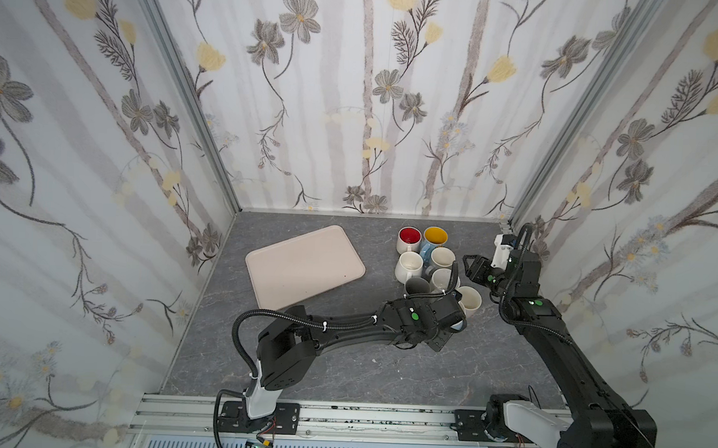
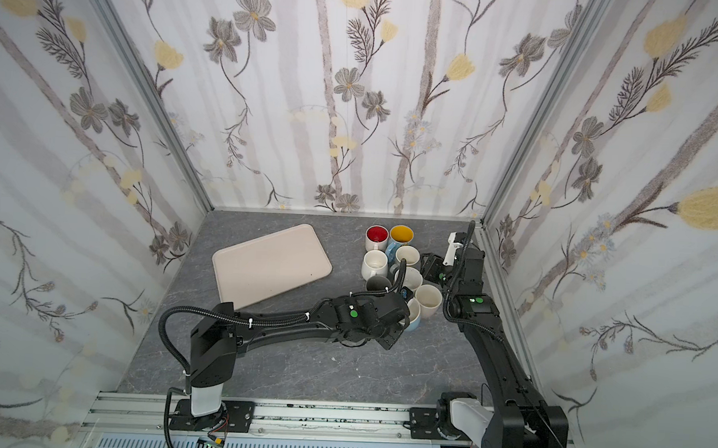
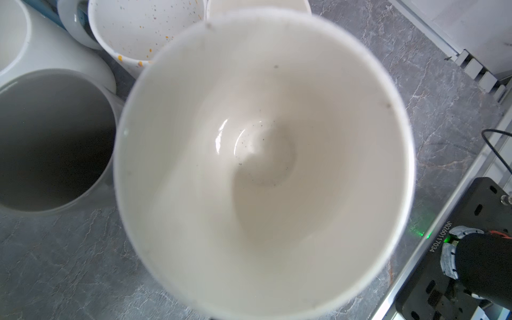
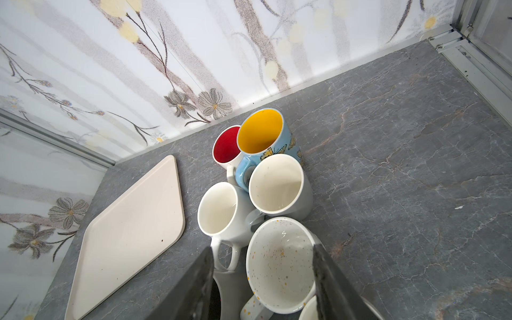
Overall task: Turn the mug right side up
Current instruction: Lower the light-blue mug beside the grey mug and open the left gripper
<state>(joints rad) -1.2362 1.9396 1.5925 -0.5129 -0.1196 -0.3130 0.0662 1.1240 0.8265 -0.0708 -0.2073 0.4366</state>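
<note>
The mug, white inside and pale blue outside, fills the left wrist view with its mouth turned toward the camera. It sits right under my left gripper, at the near end of a cluster of mugs. The gripper is shut on the mug, and the mug hides the fingers. My right gripper hangs open above a speckled mug, one finger showing on each side of it and touching nothing. In both top views it is at the right of the cluster.
Several upright mugs crowd together: red-lined, yellow-lined, plain white, grey and a cream one beside the held mug. A pale tray lies to the left. Walls enclose the grey table.
</note>
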